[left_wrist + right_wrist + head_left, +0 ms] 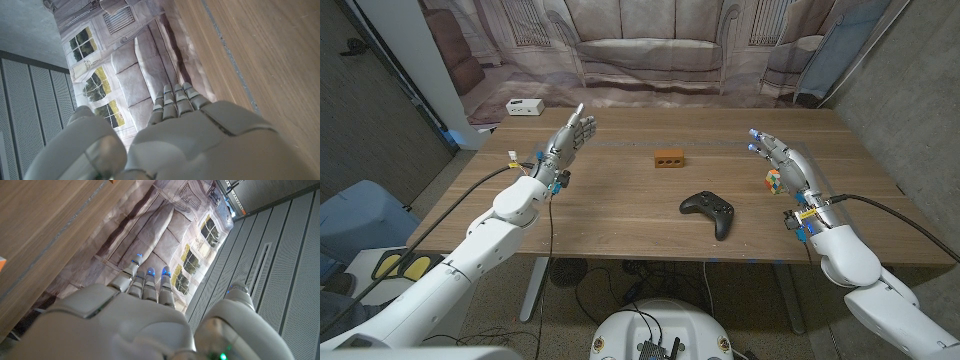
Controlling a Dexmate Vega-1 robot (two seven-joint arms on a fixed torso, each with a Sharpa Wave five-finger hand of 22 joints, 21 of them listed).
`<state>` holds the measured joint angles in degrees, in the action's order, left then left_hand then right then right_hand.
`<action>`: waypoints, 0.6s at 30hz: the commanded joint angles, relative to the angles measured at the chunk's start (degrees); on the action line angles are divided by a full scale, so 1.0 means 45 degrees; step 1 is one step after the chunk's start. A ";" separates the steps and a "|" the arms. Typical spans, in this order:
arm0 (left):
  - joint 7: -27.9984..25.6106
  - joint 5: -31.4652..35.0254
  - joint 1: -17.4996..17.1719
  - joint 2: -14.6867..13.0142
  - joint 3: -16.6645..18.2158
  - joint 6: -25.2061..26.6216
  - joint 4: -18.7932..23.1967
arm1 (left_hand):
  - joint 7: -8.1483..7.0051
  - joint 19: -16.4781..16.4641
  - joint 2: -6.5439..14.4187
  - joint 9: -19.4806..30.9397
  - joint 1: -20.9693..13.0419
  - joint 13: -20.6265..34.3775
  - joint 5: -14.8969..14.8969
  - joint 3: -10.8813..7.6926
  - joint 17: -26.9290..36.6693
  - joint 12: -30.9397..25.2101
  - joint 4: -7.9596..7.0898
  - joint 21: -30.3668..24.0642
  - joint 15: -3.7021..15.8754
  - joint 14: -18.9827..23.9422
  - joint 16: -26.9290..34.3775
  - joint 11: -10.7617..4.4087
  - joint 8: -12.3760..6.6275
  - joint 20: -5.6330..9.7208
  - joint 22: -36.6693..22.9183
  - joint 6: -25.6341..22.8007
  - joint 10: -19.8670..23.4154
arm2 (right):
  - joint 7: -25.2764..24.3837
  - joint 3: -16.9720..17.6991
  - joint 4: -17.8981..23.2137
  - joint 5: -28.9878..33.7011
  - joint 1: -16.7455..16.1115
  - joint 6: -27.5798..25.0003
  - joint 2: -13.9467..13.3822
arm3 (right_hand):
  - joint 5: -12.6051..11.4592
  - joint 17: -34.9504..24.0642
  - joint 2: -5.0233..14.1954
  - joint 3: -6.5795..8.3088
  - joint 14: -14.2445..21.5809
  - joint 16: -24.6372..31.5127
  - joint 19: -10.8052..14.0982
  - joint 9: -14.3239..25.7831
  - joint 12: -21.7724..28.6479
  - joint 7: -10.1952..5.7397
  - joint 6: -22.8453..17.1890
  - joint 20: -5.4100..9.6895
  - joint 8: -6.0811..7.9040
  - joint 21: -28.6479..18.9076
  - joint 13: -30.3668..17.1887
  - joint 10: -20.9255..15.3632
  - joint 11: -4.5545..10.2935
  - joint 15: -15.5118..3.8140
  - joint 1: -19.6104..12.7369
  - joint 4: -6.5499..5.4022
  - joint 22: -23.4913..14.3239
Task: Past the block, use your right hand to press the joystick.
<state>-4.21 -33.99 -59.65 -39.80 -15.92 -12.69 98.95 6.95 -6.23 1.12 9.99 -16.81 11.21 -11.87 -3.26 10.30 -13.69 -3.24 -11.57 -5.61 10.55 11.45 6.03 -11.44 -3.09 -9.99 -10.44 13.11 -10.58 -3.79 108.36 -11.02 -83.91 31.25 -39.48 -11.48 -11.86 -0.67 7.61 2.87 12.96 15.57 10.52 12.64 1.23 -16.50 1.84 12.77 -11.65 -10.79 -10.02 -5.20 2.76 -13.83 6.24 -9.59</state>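
A black game controller point(709, 211) with its joystick lies on the wooden worktop point(620, 210), nearer the robot than the small orange-brown block point(669, 158). The right hand point(782, 162) hovers beside a multicoloured puzzle cube point(773, 180), fingers extended and empty. The left hand point(563, 145) is raised, also spread and holding nothing.

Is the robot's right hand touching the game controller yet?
Apart. In the head view, bare table shows between the right robot hand and the black controller.

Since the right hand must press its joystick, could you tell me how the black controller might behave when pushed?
The controller lies loose on smooth wood table, so it would probably slide or pivot. Its curved grips suggest it may rock. It looks like a rigid shell, unlikely to flex.
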 commanded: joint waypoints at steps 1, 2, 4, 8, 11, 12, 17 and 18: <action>-0.0040 -0.0032 -0.0405 -0.0255 0.0361 -0.0311 0.0374 | 0.0013 0.0038 0.0049 0.0063 -0.0158 0.0014 0.0040 -0.0009 0.0009 0.0046 0.0089 0.0012 -0.0014 0.0012 -0.0049 -0.0051 0.0028 0.0000 -0.0047 -0.0135 0.0025 | -0.0427 0.0140 0.0444 0.1042 -0.0348 -0.0260 0.0305 | -0.0122 -0.0024 0.0029 0.0008 0.0009 0.0011 0.0102 0.0062 -0.0006 -0.0055 -0.0175 0.0010 0.0056 0.0056 -0.0029 -0.0040 0.0080 -0.0069 -0.0118 0.0116 -0.0046; -0.0045 -0.0027 -0.0456 -0.0290 0.0397 -0.0325 0.0432 | 0.0011 0.0037 0.0051 0.0063 -0.0159 0.0014 0.0040 -0.0009 0.0009 0.0047 0.0091 0.0012 0.0000 0.0006 -0.0053 -0.0052 0.0029 0.0000 -0.0047 -0.0137 0.0028 | -0.0447 0.0138 0.0455 0.1109 -0.0361 -0.0284 0.0322 | -0.0126 -0.0022 0.0026 0.0008 -0.0008 -0.0002 0.0098 0.0062 -0.0011 -0.0075 -0.0242 0.0019 0.0073 0.0060 -0.0029 -0.0042 0.0090 -0.0093 -0.0127 0.0124 -0.0046; 0.0019 0.0029 -0.0523 -0.0410 0.0447 -0.0354 0.0498 | 0.0006 0.0034 0.0055 0.0063 -0.0162 0.0014 0.0042 -0.0010 0.0009 0.0051 0.0094 0.0012 -0.0010 0.0011 -0.0054 -0.0055 0.0032 -0.0002 -0.0047 -0.0139 0.0030 | -0.0557 0.0121 0.0455 0.1349 -0.0379 -0.0337 0.0388 | -0.0130 -0.0018 0.0017 0.0004 -0.0029 -0.0021 0.0092 0.0061 -0.0023 -0.0129 -0.0365 0.0019 0.0102 0.0068 -0.0029 -0.0041 0.0103 -0.0108 -0.0134 0.0133 -0.0046; 0.0196 -0.0049 -0.0589 -0.0527 0.0494 -0.0335 0.0509 | -0.0003 0.0027 0.0064 0.0063 -0.0167 0.0015 0.0045 -0.0012 0.0009 0.0056 0.0100 0.0012 -0.0009 0.0037 -0.0049 -0.0047 0.0038 -0.0008 -0.0047 -0.0139 0.0035 | -0.1033 0.0112 0.0501 0.2232 -0.0472 -0.0436 0.0601 | -0.0142 -0.0015 0.0007 -0.0007 -0.0090 -0.0064 0.0063 0.0060 -0.0068 -0.0212 -0.0573 0.0034 0.0140 0.0089 -0.0030 0.0014 0.0198 -0.0106 -0.0134 0.0143 -0.0047; 0.0327 -0.0126 -0.0610 -0.0571 0.0531 -0.0363 0.0455 | 0.0006 0.0027 0.0071 0.0064 -0.0171 0.0015 0.0047 -0.0013 0.0009 0.0060 0.0106 0.0014 -0.0004 0.0036 -0.0053 -0.0054 0.0042 -0.0004 -0.0047 -0.0142 0.0043 | -0.1383 0.0120 0.0721 0.2954 -0.0633 -0.0701 0.0707 | -0.0149 -0.0012 0.0004 -0.0007 -0.0090 -0.0073 0.0045 0.0059 -0.0072 -0.0262 -0.0637 0.0030 0.0143 0.0099 -0.0030 -0.0003 0.0266 -0.0124 -0.0145 0.0153 -0.0047; 0.0344 -0.0114 -0.0619 -0.0587 0.0550 -0.0393 0.0432 | 0.0005 0.0031 0.0073 0.0064 -0.0173 0.0015 0.0048 -0.0014 0.0009 0.0063 0.0107 0.0017 -0.0012 0.0037 -0.0054 -0.0054 0.0042 -0.0010 -0.0047 -0.0145 0.0041 | -0.1477 0.0102 0.0783 0.3133 -0.0667 -0.0776 0.0747 | -0.0153 -0.0011 0.0008 -0.0006 -0.0095 -0.0078 0.0039 0.0059 -0.0074 -0.0292 -0.0649 0.0035 0.0140 0.0103 -0.0030 -0.0006 0.0268 -0.0138 -0.0148 0.0155 -0.0048; 0.0474 -0.0204 -0.0664 -0.0667 0.0646 -0.0438 0.0390 | -0.0003 0.0039 0.0086 0.0064 -0.0180 0.0015 0.0051 -0.0017 0.0009 0.0066 0.0115 0.0023 -0.0002 0.0031 -0.0062 -0.0066 0.0048 -0.0027 -0.0048 -0.0148 0.0057 | -0.1667 -0.0027 0.0921 0.3666 -0.0745 -0.1069 0.0786 | -0.0162 -0.0008 0.0005 -0.0006 -0.0087 -0.0085 0.0042 0.0058 -0.0073 -0.0325 -0.0719 0.0034 0.0143 0.0105 -0.0031 -0.0038 0.0311 -0.0157 -0.0156 0.0163 -0.0048; 0.0537 -0.0247 -0.0670 -0.0691 0.0667 -0.0449 0.0387 | -0.0011 0.0035 0.0088 0.0064 -0.0181 0.0015 0.0052 -0.0017 0.0009 0.0066 0.0117 0.0022 -0.0007 0.0031 -0.0063 -0.0080 0.0051 -0.0023 -0.0048 -0.0145 0.0061 | -0.1739 -0.0057 0.0944 0.3759 -0.0765 -0.1108 0.0822 | -0.0165 -0.0009 0.0007 -0.0006 -0.0095 -0.0090 0.0042 0.0058 -0.0076 -0.0339 -0.0736 0.0038 0.0144 0.0105 -0.0031 -0.0037 0.0316 -0.0172 -0.0154 0.0162 -0.0048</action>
<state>-3.35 -34.29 -61.97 -41.90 -13.82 -14.18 100.69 6.74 -6.23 1.44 9.98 -17.14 11.21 -11.64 -3.08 10.29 -13.69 -3.07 -11.57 -5.61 10.54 11.23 6.03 -11.22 -3.09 -9.99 -10.64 13.11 -15.34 -3.36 110.92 -0.54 -86.11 28.56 -37.01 -11.92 -11.71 -0.67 7.62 2.33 12.68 15.57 10.52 12.65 -0.13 -19.28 1.84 13.22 -11.22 -10.79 -9.82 -4.18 2.23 -13.83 6.72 -9.75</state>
